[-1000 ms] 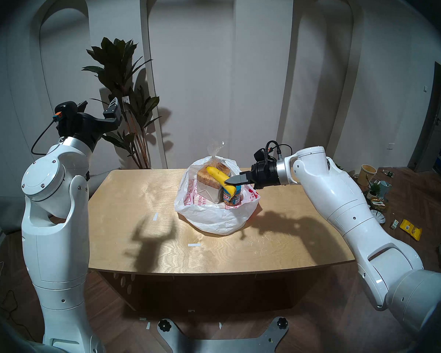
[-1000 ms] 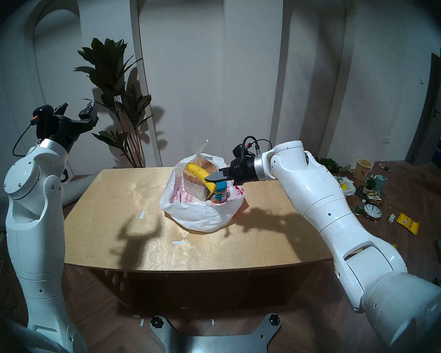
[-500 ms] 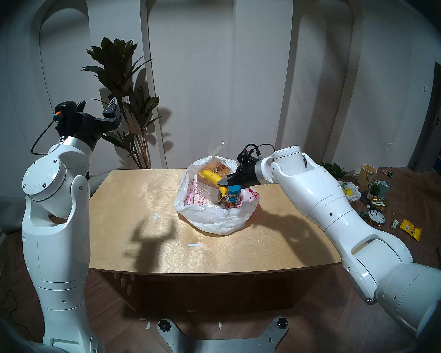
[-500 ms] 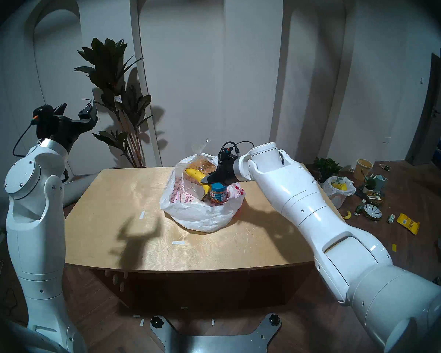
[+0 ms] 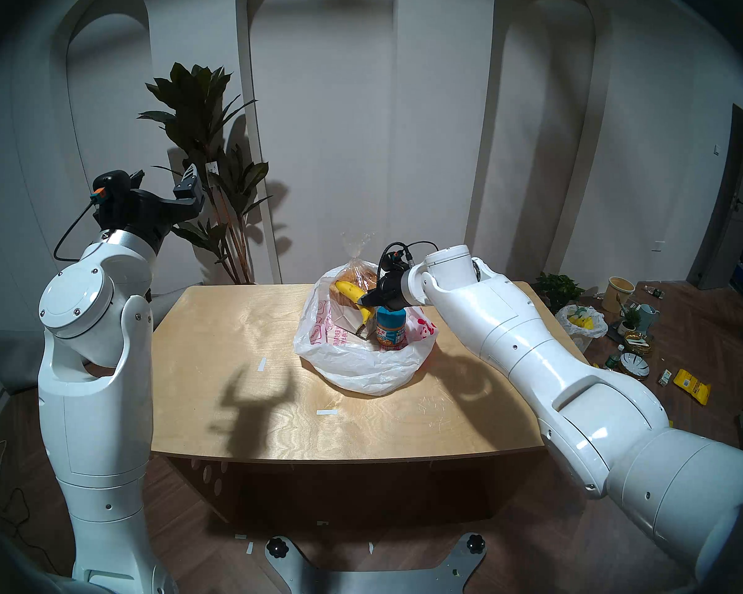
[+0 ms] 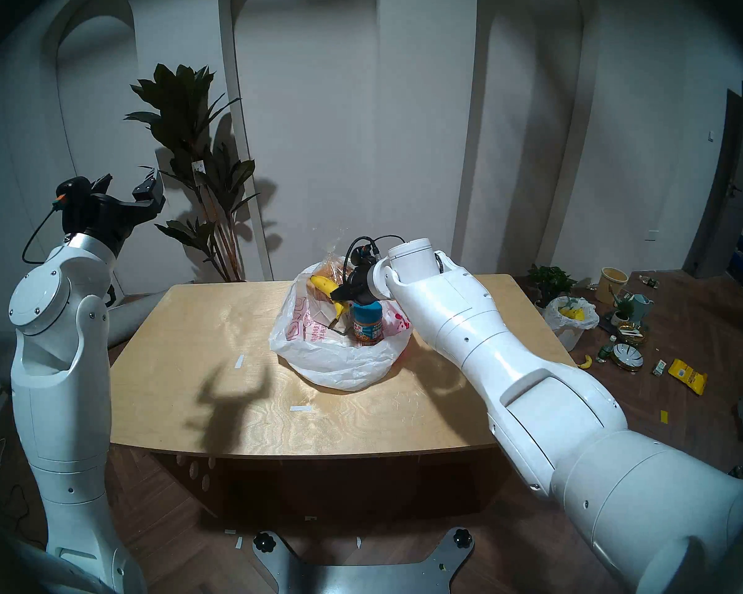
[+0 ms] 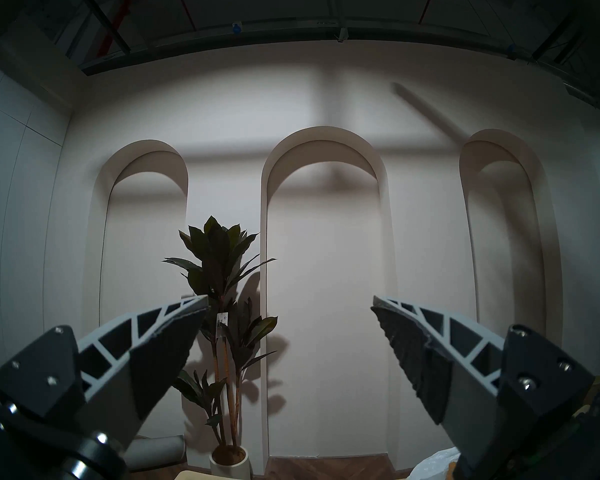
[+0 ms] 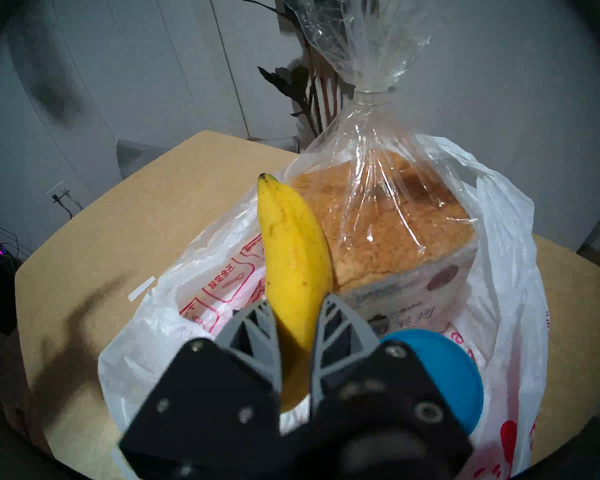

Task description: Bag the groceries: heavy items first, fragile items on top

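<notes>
1. The wooden counter (image 5: 241,409) is nearest, and its front part carries only two small strips of white tape (image 5: 327,412).
2. Further back on the counter sits the white plastic bag (image 5: 361,366) with red printing, its mouth open upward.
3. Inside the bag, at its right side, the peanut butter jar (image 5: 390,329) stands upright with its blue lid (image 8: 440,372) on.
4. The right pincer (image 8: 297,316) is above the bag and is closed on the banana (image 8: 293,261), gripping it near the stem end.
5. The banana is tilted: the stem end points down into the bag, between the jar and the loaf, and the other end rises up to the left.
6. In the right wrist view the side of the banana is right against the wrapped loaf; I cannot tell if the stem end touches the bottom of the bag.
7. The loaf (image 5: 352,280) in clear plastic stands at the back of the bag, with the tied top of the wrap sticking up.
8. The left pincer (image 7: 290,306) is raised at the left, well apart from the bag, with its fingers spread wide and nothing between them.
9. Behind the counter a potted plant (image 5: 207,151) stands at the white wall.
</notes>
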Motion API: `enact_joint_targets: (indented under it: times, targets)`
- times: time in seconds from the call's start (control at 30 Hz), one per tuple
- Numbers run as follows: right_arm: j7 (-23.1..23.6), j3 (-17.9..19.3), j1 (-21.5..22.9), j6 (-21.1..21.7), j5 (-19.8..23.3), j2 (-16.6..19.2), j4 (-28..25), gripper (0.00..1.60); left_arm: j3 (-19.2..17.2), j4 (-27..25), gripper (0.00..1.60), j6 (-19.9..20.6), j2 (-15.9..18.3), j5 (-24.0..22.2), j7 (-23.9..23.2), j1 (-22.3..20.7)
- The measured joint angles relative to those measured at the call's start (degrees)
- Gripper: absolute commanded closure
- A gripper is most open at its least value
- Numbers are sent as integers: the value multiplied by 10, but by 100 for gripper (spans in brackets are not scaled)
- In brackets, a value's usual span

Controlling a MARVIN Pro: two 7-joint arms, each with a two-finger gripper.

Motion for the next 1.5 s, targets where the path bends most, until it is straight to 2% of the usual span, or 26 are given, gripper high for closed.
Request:
enact_joint_targets:
  times: [0.23,0.33,0.5,0.87,1.03,1.27,1.5]
  targets:
    - [-55,39,17,-57,24,-46,76,160,1,-1,0,1,0,-1,-1,0]
    - [-62,54,15,-64,36,-52,78,160,1,-3,0,3,0,-4,-2,0]
    - [-51,64,1,-49,47,-39,45,160,1,-3,0,5,1,-9,-3,0]
    - [-29,98,-16,-5,59,28,-30,160,0,-3,0,5,2,-16,-4,0]
    - [-7,104,-47,30,67,62,-75,160,0,-3,0,6,4,-18,-4,0]
    - [40,85,-69,54,83,60,-118,160,0,-3,0,6,5,-18,-4,0]
    - [81,73,-69,82,98,57,-164,160,0,-3,0,6,6,-18,-4,0]
